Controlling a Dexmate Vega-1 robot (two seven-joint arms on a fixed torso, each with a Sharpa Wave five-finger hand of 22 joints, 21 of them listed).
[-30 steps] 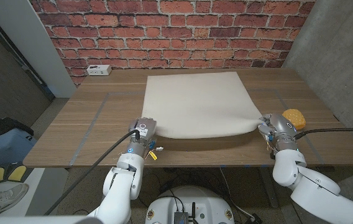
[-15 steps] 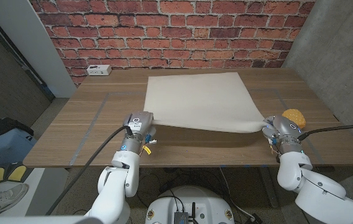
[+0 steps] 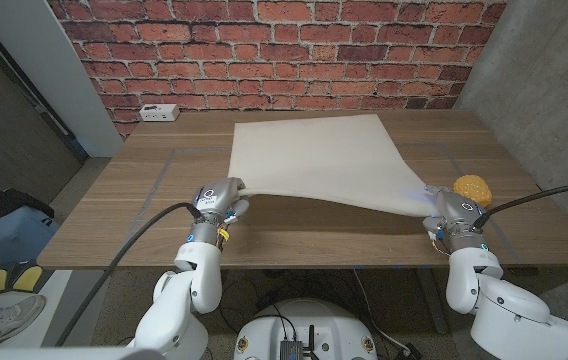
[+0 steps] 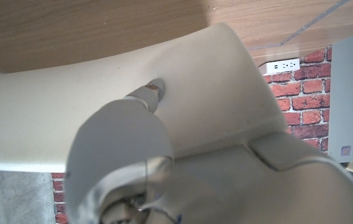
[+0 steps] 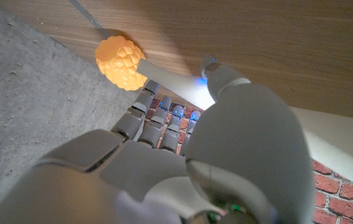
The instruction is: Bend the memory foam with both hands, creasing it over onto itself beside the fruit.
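Your left hand (image 3: 218, 199) grips the foam sheet (image 3: 314, 160) at its near left corner, lower left of centre in the head view, while your right hand (image 3: 451, 216) is open around the near right corner at lower right. The cream sheet spans the middle of the wooden table (image 3: 144, 210), its near edge lifted. The bumpy yellow fruit (image 3: 471, 187) sits just beside your right hand.

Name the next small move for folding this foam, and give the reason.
Probably close the right hand, then lift both near corners higher and carry them toward the brick wall. The left robot hand holds one near corner and the right robot hand is open around the other near corner of the memory foam; its near edge is raised off the table, but nothing is doubled over yet. The fruit sits beside the right corner.
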